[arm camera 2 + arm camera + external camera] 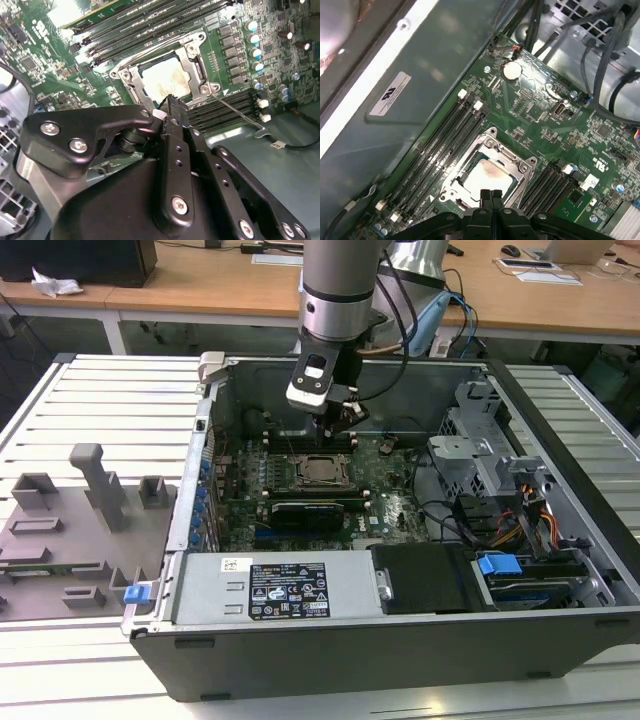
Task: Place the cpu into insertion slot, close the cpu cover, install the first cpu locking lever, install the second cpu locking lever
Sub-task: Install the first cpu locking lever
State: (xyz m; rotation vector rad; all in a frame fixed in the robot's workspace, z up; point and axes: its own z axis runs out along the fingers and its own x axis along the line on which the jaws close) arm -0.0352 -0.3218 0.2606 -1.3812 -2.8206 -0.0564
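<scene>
The cpu [164, 80] [487, 176], pale and silvery with a brownish stain, lies flat in the insertion slot [322, 470] on the green motherboard. The cpu cover [194, 61] [516, 165] lies down around it, framing the chip. A thin wire locking lever [235, 112] slants out from the socket's corner across the memory slots, its hooked end free over the case floor. My gripper [335, 428] [172, 102] [490, 194] hovers just above the socket's edge, its black fingers pressed together and holding nothing.
Long memory slots [445, 135] flank the socket on both sides. A memory module sits in front of it, then the power supply [285, 590]. Drive cage and cables [490, 470] fill the exterior view's right. A grey fixture tray [80, 530] lies outside the case.
</scene>
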